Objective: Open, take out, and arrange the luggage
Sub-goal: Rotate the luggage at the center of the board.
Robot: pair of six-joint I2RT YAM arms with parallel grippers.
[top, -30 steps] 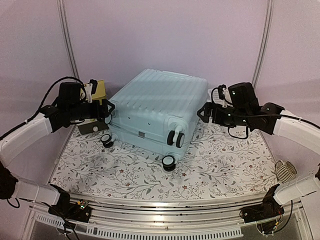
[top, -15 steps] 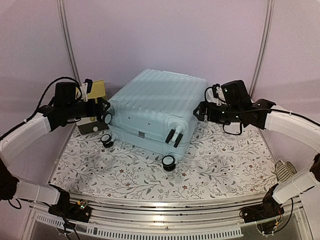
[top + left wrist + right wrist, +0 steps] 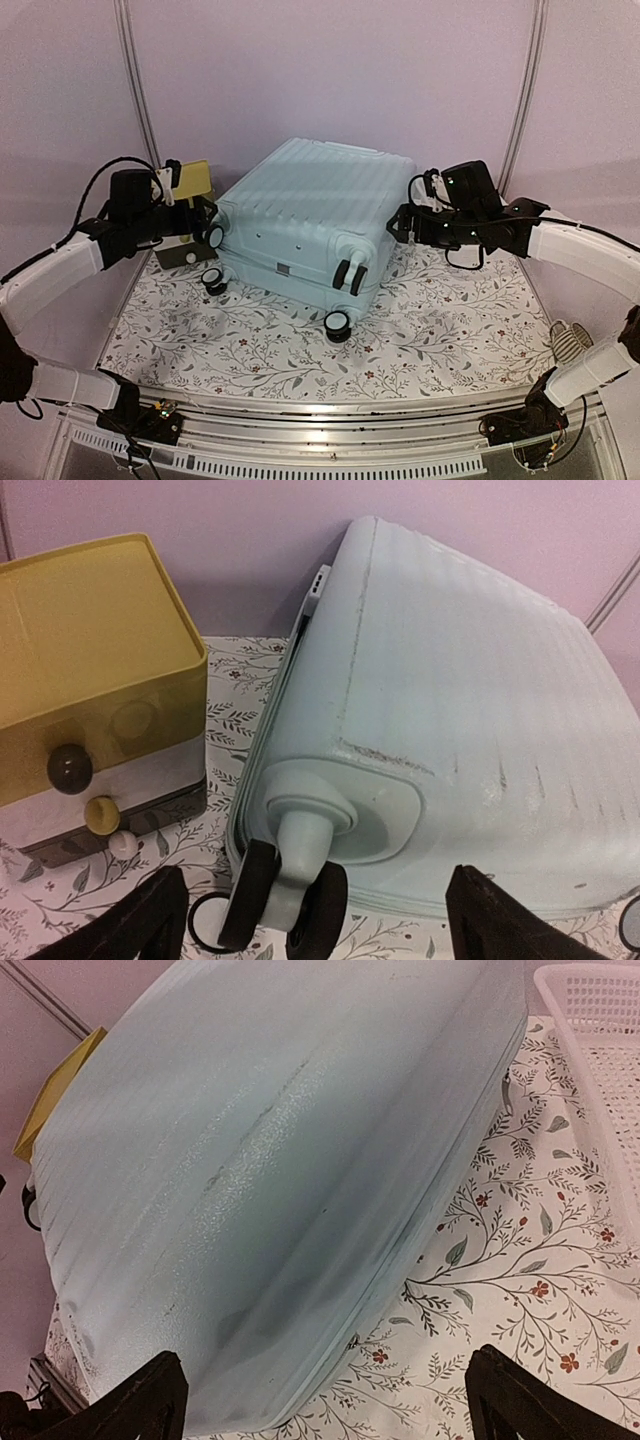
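The luggage [image 3: 310,225], a pale mint-blue ribbed hard-shell suitcase, lies flat and closed on the flowered table cover, wheels toward me. My left gripper [image 3: 208,230] is open at its left wheel corner. In the left wrist view that gripper [image 3: 318,927] brackets a black caster wheel [image 3: 290,890] without touching it. My right gripper [image 3: 400,222] is open at the suitcase's right side. In the right wrist view the gripper [image 3: 325,1407] spans the shell's lower edge [image 3: 300,1260] and its zipper seam, holding nothing.
A yellow-topped drawer box [image 3: 185,215] stands just left of the suitcase, close to my left gripper. A white lattice basket [image 3: 600,1030] sits to the suitcase's far right. A white ribbed object [image 3: 570,343] lies at the table's right edge. Purple walls close in behind.
My right gripper has moved slightly left, still at the suitcase's right side. The left arm has drawn back slightly. The near right caster has swivelled edge-on.
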